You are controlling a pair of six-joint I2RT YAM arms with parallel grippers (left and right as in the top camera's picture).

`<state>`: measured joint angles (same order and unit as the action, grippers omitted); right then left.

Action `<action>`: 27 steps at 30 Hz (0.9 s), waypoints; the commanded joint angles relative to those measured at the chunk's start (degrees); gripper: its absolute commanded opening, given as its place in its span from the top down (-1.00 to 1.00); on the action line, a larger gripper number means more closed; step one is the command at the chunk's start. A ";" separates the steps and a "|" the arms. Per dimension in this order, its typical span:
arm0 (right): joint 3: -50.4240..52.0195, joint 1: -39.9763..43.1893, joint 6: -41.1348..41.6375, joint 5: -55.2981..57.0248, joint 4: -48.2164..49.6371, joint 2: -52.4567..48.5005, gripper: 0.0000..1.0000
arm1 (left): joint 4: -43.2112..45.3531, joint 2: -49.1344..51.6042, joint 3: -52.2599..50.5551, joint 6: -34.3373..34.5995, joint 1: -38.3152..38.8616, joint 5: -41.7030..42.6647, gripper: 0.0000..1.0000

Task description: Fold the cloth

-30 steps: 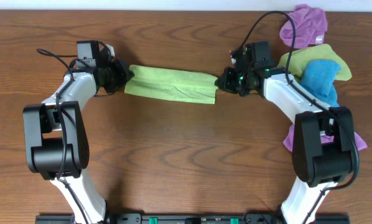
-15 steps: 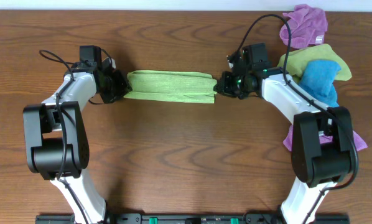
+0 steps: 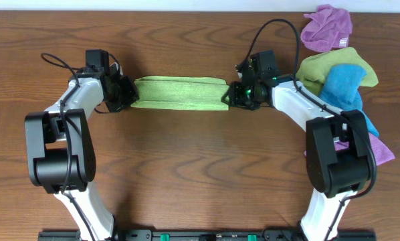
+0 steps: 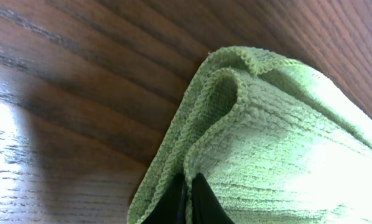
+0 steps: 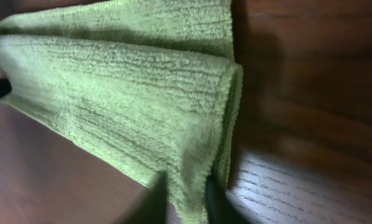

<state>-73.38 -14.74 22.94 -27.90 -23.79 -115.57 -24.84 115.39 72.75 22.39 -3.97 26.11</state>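
Note:
The cloth (image 3: 180, 93) lies on the table as a long lime-green strip, folded lengthwise, stretched between my two grippers. My left gripper (image 3: 128, 94) is at its left end. In the left wrist view that gripper (image 4: 187, 202) is shut on the hemmed edge of the cloth (image 4: 285, 143), with the layers curling above the fingertips. My right gripper (image 3: 230, 96) is at the right end. In the right wrist view its jaws (image 5: 186, 199) stand apart with the cloth's near corner (image 5: 124, 99) loose between them.
A heap of other rags sits at the back right: a purple one (image 3: 328, 27), an olive-yellow one (image 3: 327, 63) and a blue one (image 3: 344, 84). Another purple rag (image 3: 380, 150) lies by the right arm's base. Cables loop over both arms.
The strip was tilted and wrinkled; now it lies level and straighter, shifted slightly left. The right gripper has moved left with it, and the left gripper has dropped a little towards the table's near side.

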 commanded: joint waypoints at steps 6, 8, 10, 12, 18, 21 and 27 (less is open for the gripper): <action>-2.38 2.16 -1.27 0.70 -1.01 0.83 -0.72 | -0.22 -1.66 1.44 -1.73 -1.25 -0.46 0.18; -3.67 2.43 -2.82 0.76 -2.14 1.57 -0.72 | -0.52 -2.49 2.12 -2.64 -1.38 -0.13 0.17; -5.60 2.51 -4.04 0.96 -3.82 2.29 -0.72 | -0.90 -4.07 3.34 -3.72 -1.38 -0.13 0.16; -8.72 2.49 -4.85 1.62 -6.51 3.04 -0.68 | -0.87 -6.54 4.81 -4.72 -1.36 -0.13 0.10; -18.14 -0.24 -8.87 9.97 -15.47 3.82 0.97 | -2.32 -14.51 7.74 -14.29 0.59 -3.32 0.89; -17.97 -3.78 -11.87 17.64 -16.87 3.41 0.97 | -4.59 -12.96 7.48 -18.80 4.22 -13.81 0.89; -17.94 -9.03 -12.74 28.09 -17.84 0.57 0.97 | -4.37 -6.10 7.45 -23.67 9.68 -24.20 0.89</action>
<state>-91.11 -22.59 12.25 -7.16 -41.36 -113.08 -29.45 105.73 80.64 2.70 4.62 10.07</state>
